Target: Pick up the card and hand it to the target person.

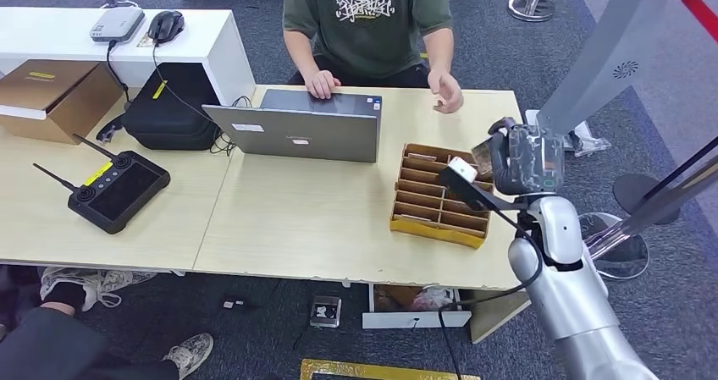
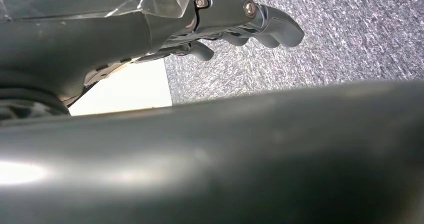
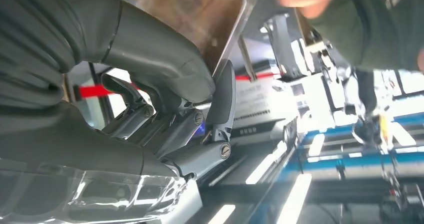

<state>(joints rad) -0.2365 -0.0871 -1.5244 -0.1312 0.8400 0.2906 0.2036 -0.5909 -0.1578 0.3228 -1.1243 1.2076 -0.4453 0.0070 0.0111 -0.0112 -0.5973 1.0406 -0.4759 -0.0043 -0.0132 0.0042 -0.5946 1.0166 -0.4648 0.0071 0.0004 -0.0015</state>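
Card (image 3: 210, 24), pinched by the right robot hand (image 1: 518, 156) over the worktop's (image 1: 296, 219) right edge, could slip before the person's hand (image 1: 446, 95) closes; left robot hand (image 2: 240, 22) hangs loosely curled, holding nothing.

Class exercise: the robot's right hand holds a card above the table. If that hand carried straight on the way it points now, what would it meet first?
Probably the person's raised hand. The right hand, pinching the card, points across the card tray toward that person; nothing appears between them, though depth is uncertain.

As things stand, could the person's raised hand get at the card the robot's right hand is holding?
Probably yes: the right hand holds the card up above the card box, and the person's hand hovers just across with nothing between.
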